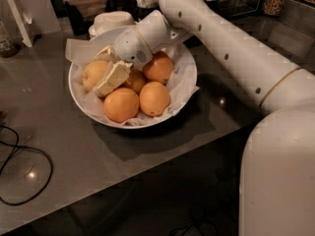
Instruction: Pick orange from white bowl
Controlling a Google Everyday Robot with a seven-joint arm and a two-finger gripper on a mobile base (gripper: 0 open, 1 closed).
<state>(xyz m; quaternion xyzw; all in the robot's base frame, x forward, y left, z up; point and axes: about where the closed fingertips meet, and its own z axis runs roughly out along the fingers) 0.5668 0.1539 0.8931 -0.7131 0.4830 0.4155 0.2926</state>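
The gripper [100, 71], low in the white bowl [73, 90], covered part of the orange [90, 76]. The arm [231, 48] hid the bowl's far rim. A black cable [19, 156] ran off the left edge.

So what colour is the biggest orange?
Pale yellow-orange, camera view; the pincer is at that orange in the white bowl.

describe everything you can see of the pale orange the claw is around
The orange is round, the largest and palest fruit in the white bowl, yellow-orange with matte skin. It sits at the bowl's left side on crinkled white paper. The claw straddles it: one cream finger lies across its right side and hides that part, the other sits behind its top, and both seem to touch it. A deeper-orange fruit sits close at its lower right.
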